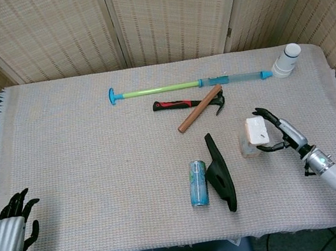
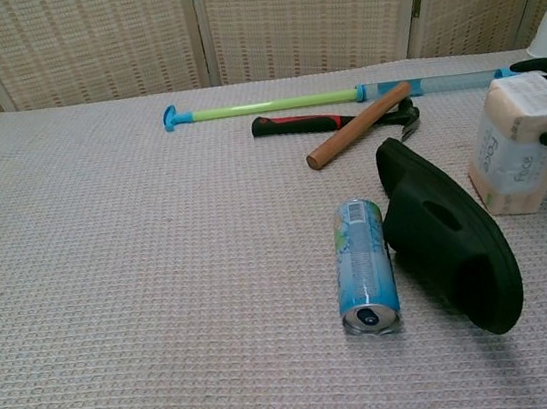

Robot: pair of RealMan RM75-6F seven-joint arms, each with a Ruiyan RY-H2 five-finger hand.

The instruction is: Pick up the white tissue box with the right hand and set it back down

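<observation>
left hand (image 1: 6, 231) off the worktop's (image 1: 84, 165) near left corner, fingers spread, holding nothing | right hand (image 1: 279, 135) by the right edge, fingers gripping the tilted box (image 1: 255, 135), cut off in chest view; box's contact with the cloth unclear | open cloth fills the left half

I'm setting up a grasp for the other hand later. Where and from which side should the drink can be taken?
Grip the can around the middle of its body, coming from above with fingers across its width. It lies on its side, end toward the robot, so the round wall is on top. The black slipper sits close on its right, so a side approach there looks cramped; its left is bare cloth.
</observation>
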